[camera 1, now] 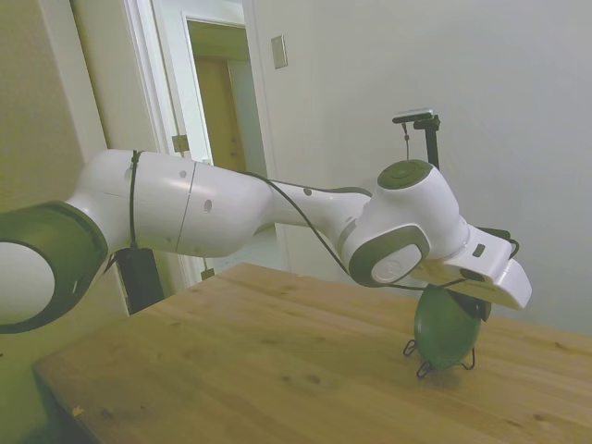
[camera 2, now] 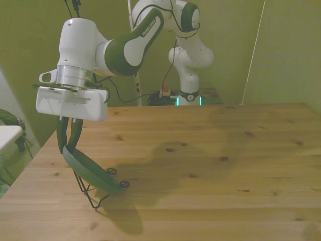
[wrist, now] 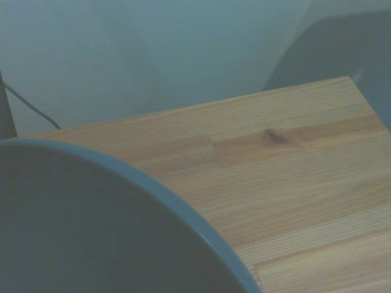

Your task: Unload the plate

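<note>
Green plate [camera 2: 90, 170] (tilted in its wire stand [camera 2: 95, 193]) has its upper rim pinched by the claw [camera 2: 69, 145].

1. open bare wood across the table [camera 2: 210, 165] toward the front view's right; nothing standing there.
2. blocked near the corner at the front view's left: plate [camera 2: 90, 169] propped on edge in a thin wire stand [camera 2: 95, 193].
3. above the plate's upper rim, closed off by the gripper [camera 2: 69, 143], fingers pinched on that rim.
</note>
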Available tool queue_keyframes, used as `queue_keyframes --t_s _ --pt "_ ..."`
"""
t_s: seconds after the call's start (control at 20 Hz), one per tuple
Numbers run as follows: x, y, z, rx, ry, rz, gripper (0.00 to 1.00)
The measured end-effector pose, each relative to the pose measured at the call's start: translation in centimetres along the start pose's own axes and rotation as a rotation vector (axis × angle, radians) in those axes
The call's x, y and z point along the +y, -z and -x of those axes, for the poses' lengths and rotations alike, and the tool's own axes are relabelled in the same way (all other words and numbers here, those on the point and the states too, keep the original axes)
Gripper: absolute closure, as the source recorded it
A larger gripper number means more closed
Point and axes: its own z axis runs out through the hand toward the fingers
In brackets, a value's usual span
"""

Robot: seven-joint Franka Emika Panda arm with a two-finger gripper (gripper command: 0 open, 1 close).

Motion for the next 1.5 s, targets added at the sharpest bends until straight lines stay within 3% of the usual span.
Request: queue_keyframes --t_s 1.0,1.15,1.3,1.5 --pt "-1.8 2.2 -1.1 0.026 0.017 -0.028 1.00" --pt "-3.2 4.2 -1.0 0.018 0.028 -0.050 1.00" --pt "-6.1 8.2 0.1 -0.012 0.045 -0.101 1.00" --pt "-10.8 13.4 5.4 -0.198 0.077 -0.169 1.00"
